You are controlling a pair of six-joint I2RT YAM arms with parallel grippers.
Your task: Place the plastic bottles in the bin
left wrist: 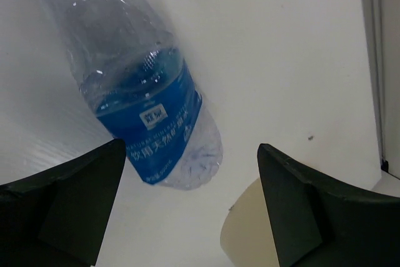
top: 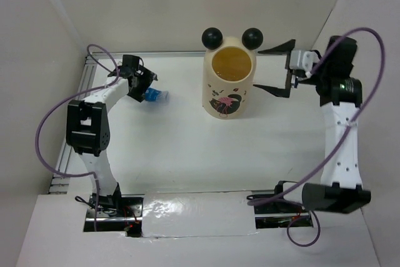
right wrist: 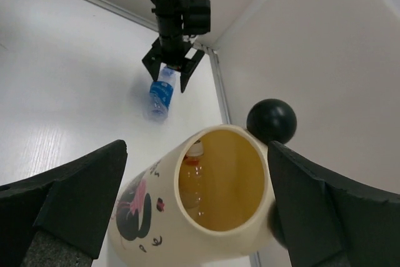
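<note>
Okay, left fingers spread wide and gripping nothing, low over the worktop at far left. The blue-label bottle lies on its side on the worktop, base end between the two fingertips, clear body running away from the wrist camera; contact with either finger can't be told. Bin stands upright at centre far, yellow inside, pink-and-black picture facing the near side, two black ball ears on the far rim. Right fingers also wide open and empty, pointing left at the bin's right side at rim level, just beside it, tips near the rim. From the right wrist view, one clear bottle sits inside the bin against the inner wall; its label is unreadable. Blue-label bottle is well left of the bin, outside it.
</note>
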